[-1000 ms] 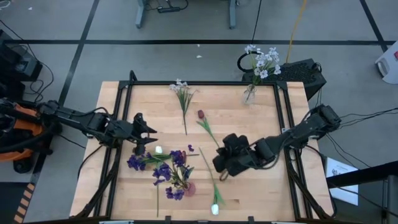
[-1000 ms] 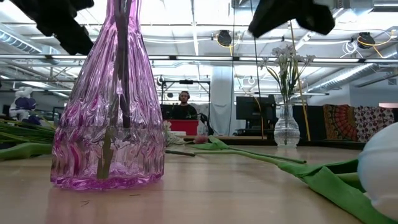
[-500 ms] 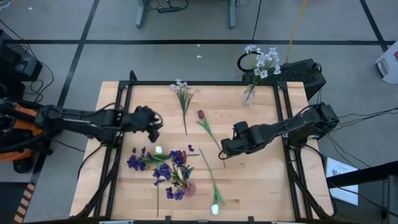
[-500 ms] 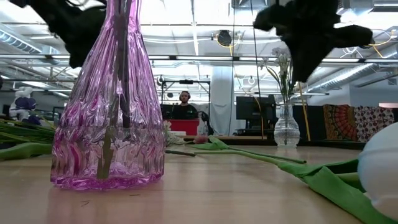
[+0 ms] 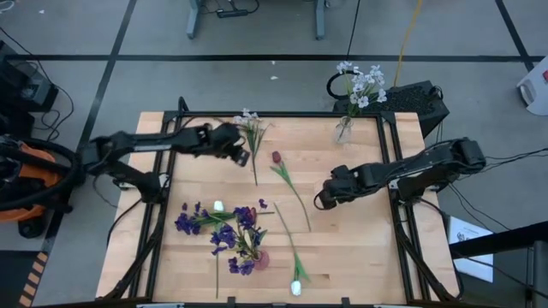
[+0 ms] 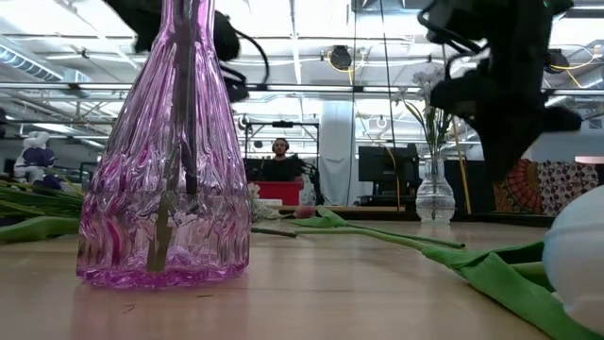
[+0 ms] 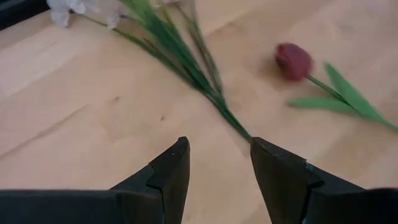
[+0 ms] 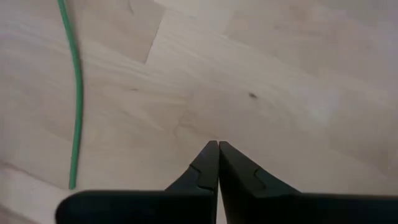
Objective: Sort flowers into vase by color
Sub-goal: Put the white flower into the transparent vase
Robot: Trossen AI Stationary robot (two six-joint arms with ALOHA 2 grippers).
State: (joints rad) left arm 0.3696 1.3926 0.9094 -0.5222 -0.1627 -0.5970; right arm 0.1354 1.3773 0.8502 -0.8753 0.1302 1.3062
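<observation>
Over at about eleven o'clock on the table [image 5: 360,257], the left gripper [image 5: 243,155] hangs with its jaws spread and empty just beside the white blossom spray [image 5: 249,122], its stem [image 7: 186,62] running ahead of the fingers [image 7: 166,171] and a dark red tulip bud [image 7: 293,60] lying near it. The right gripper [image 5: 322,198] sits toward three o'clock, pinched tight on nothing above bare wood beside a green stem [image 8: 76,93]. Purple blossoms [image 5: 224,233] crowd the pink vase [image 6: 165,170] down at seven o'clock, white blooms [image 5: 361,81] fill the clear vase [image 5: 343,129] at one.

Pink ribbed vase [image 6: 165,161], dark red tulip [image 7: 293,60], purple blossoms [image 5: 224,233]
</observation>
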